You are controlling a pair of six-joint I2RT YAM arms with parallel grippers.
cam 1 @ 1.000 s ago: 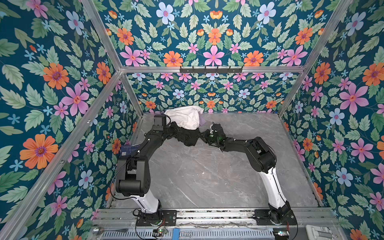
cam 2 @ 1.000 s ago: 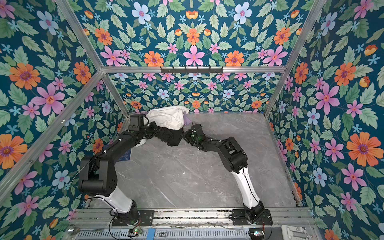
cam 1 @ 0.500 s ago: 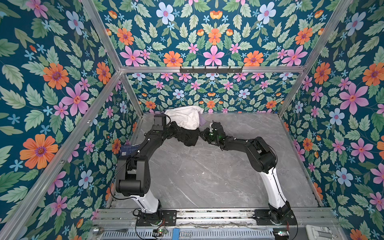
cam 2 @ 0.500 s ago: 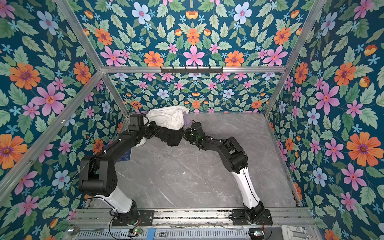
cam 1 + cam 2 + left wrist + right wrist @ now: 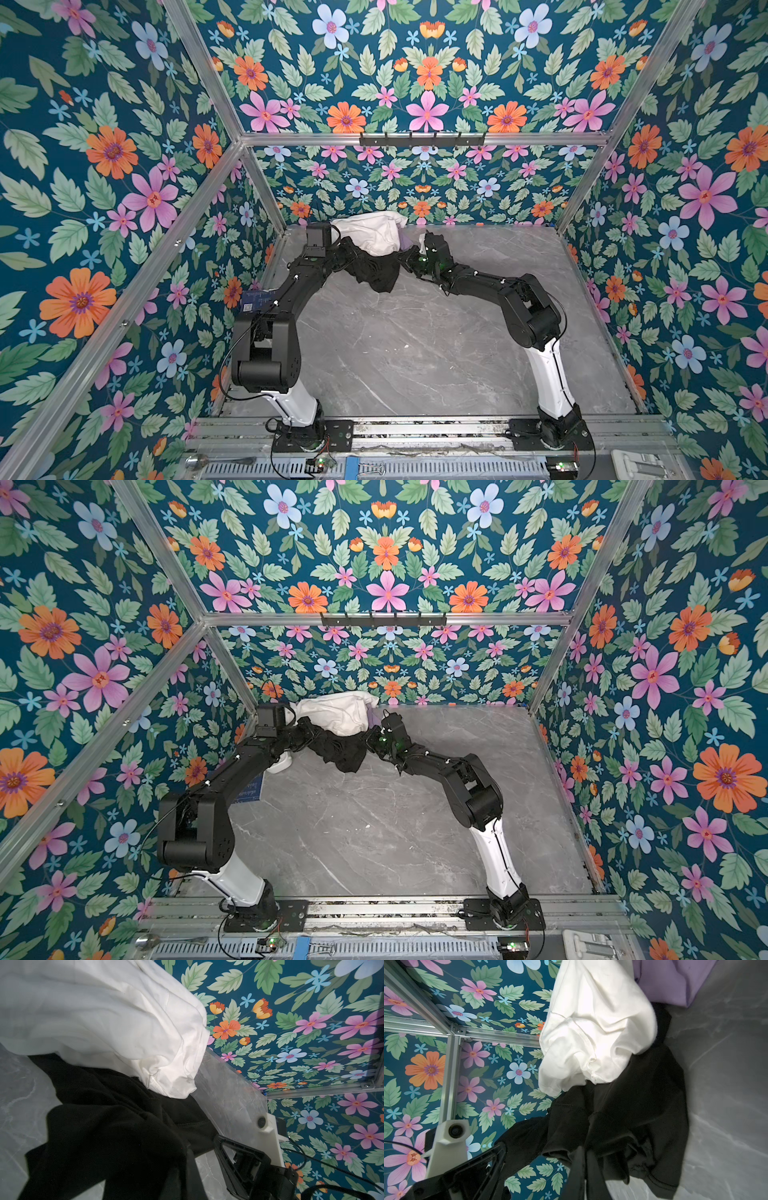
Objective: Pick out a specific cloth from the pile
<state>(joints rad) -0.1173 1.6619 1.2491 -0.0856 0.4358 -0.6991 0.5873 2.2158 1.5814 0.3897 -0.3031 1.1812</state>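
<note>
Cloth (image 5: pixel 374 272) strung left to right, middle sagging — left and right jaws clamped on it.

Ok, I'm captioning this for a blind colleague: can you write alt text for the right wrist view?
The right gripper is shut on a bunched black cloth, whose other end the left gripper holds. A white garment lies on the cloth, a lavender garment beside it, on a grey table against a floral wall.
</note>
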